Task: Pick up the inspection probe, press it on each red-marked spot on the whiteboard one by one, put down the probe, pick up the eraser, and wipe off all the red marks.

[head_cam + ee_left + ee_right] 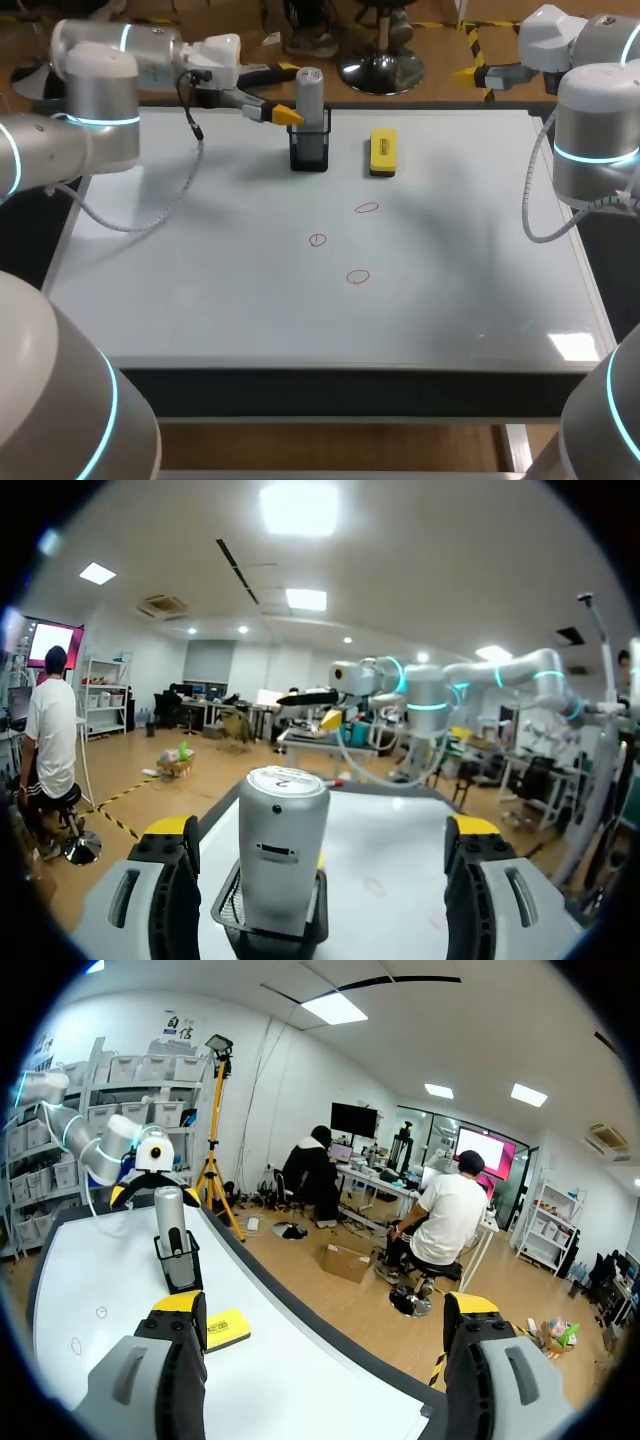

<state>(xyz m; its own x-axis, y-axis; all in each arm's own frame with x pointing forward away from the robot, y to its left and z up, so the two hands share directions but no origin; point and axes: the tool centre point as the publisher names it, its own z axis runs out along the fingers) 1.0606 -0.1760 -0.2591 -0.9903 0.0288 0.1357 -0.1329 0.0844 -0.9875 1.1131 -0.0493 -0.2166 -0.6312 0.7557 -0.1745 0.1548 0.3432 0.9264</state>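
Just ahead of the left gripper, the probe

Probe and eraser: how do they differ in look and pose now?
The probe is a grey cylinder; the eraser is a flat yellow block. The probe stands upright in a black holder; the eraser lies on the whiteboard. The probe is between the open left gripper fingers; the eraser is alone. Both sit beyond the red marks.

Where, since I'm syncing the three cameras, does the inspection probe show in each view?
Head view: inspection probe upright at the whiteboard's far edge, beside the eraser.
Left wrist view: probe inside the open left end effector.
Right wrist view: probe ahead of the right end effector, beyond the eraser.
Shared landmark: the black holder it stands in.
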